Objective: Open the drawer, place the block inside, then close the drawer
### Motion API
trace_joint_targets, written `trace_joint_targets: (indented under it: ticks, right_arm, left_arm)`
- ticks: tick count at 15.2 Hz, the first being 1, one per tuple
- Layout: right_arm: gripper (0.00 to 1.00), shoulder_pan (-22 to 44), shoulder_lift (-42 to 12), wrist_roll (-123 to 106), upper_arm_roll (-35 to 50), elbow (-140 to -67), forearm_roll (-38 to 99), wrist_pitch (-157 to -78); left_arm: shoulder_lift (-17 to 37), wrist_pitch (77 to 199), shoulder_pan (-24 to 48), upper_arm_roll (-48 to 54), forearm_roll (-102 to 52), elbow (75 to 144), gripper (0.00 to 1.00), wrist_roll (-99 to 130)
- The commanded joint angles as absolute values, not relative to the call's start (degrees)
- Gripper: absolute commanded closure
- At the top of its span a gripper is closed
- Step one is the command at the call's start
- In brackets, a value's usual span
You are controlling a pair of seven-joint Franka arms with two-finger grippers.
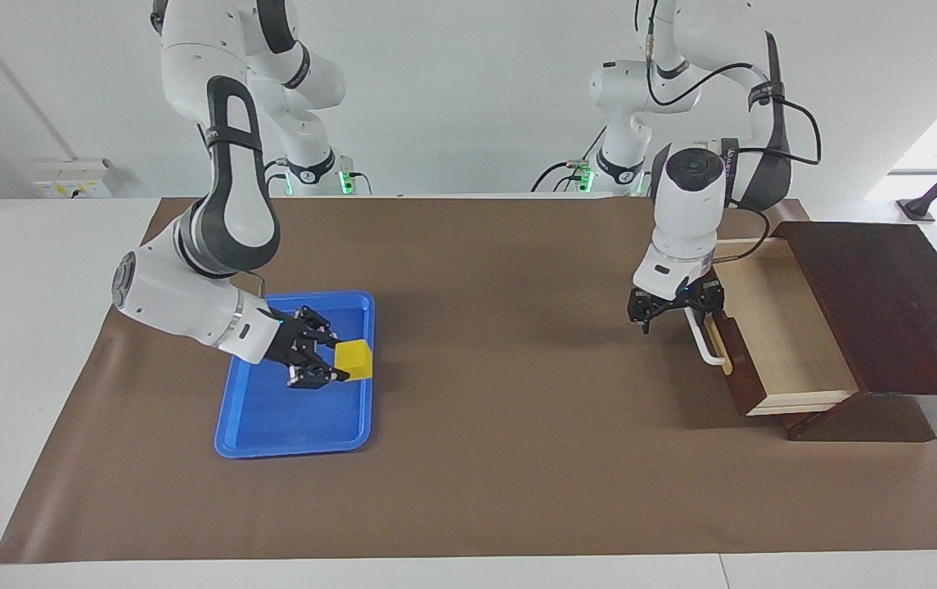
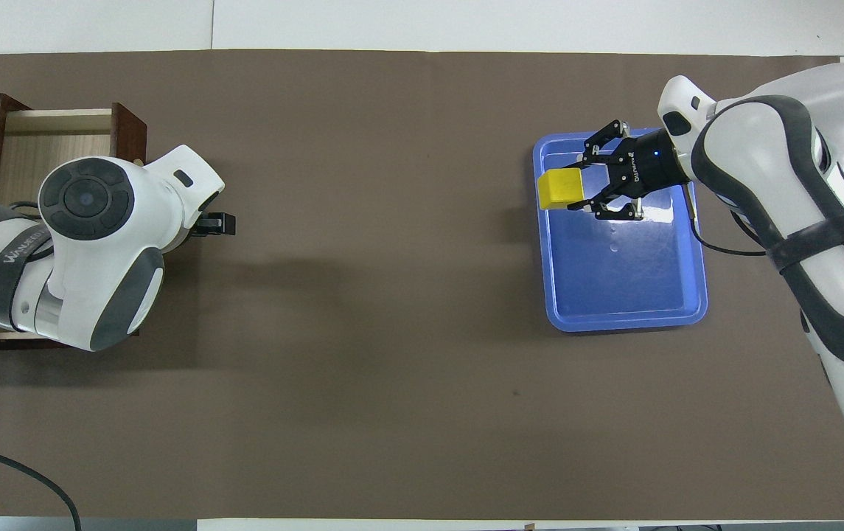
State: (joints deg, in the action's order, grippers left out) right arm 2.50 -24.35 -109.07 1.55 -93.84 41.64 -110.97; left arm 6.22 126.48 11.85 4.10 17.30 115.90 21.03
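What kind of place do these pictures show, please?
Probably a robotics lab bench, not a home. Two white arms are mounted at a table covered with brown paper, there are cables and wall sockets near their bases, and only staged props are laid out: a blue tray and a wooden drawer.

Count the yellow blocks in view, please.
1. The block is held in the right gripper, raised over the blue tray. The open drawer shows none inside, though the left arm hides part of it.
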Motion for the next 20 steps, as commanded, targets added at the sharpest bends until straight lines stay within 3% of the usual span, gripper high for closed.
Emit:
trace_joint_targets:
  ticks: [1, 4, 6, 12, 16, 20]
  right_arm:
    - [1.0, 7.0, -23.4, -100.6, 1.6, -91.7, 42.2, -110.3]
    - [1.0, 12.9, -23.6, -91.6, 1.6, -89.6, 42.4, -112.0]
    - [1.0, 17.0, -23.6, -86.8, 1.6, -89.3, 42.6, -116.2]
    - [1.0, 25.5, -23.9, -81.7, 1.6, -89.3, 38.9, -123.6]
    - [1.0, 27.6, -23.8, -81.5, 1.6, -89.2, 33.9, -123.7]
    - [1.0, 28.8, -23.7, -79.8, 1.5, -89.2, 33.0, -123.7]
  left_arm:
    - [7.6, 121.8, 13.9, 3.7, 15.2, 111.6, 0.0, 22.4]
    - [12.3, 107.8, 13.4, 3.6, 10.8, 97.4, 0.0, 22.3]
    - [12.6, 102.4, 13.3, 3.3, 8.1, 93.6, 0.0, 23.6]
    - [11.2, 99.9, 14.0, 3.2, 0.9, 93.1, 0.0, 56.3]
    - [11.2, 103.0, 15.5, 3.6, 0.3, 93.3, 0.0, 87.8]
    - [11.6, 105.9, 17.8, 3.6, 0.2, 93.4, 0.0, 103.6]
